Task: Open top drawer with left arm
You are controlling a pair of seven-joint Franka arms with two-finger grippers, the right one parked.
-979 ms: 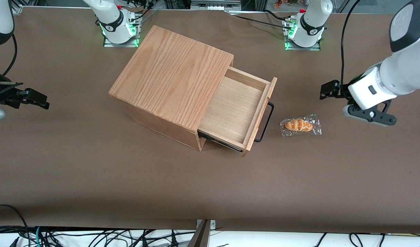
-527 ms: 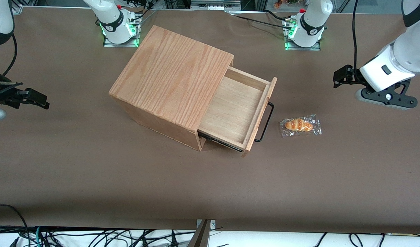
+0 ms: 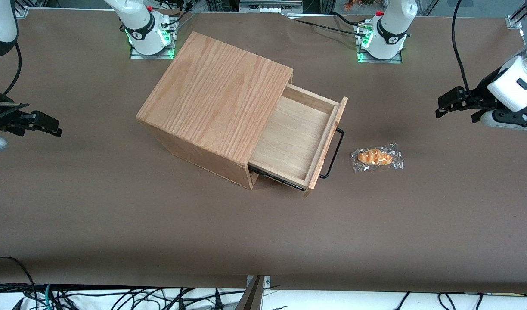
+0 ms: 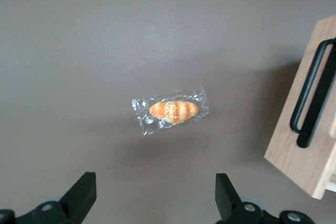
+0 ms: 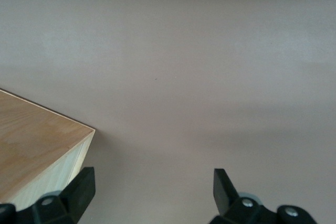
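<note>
The drawer point(image 3: 296, 137) stands pulled well out of the box point(image 3: 216, 101), its pale floor bare. It looks light and stiff, riding on side runners, so it should slide with little force. The 1 sensible hold is the thin black handle point(image 3: 333, 153) on its front panel, a rigid wire bar that 2 fingers can pinch across. The gripper point(image 3: 445, 104) hangs above the table point(image 3: 117, 215), well apart from the handle toward the working arm's end, fingers spread wide and holding nothing. A wrapped bun point(image 3: 376, 157) lies between the handle and the gripper.
</note>
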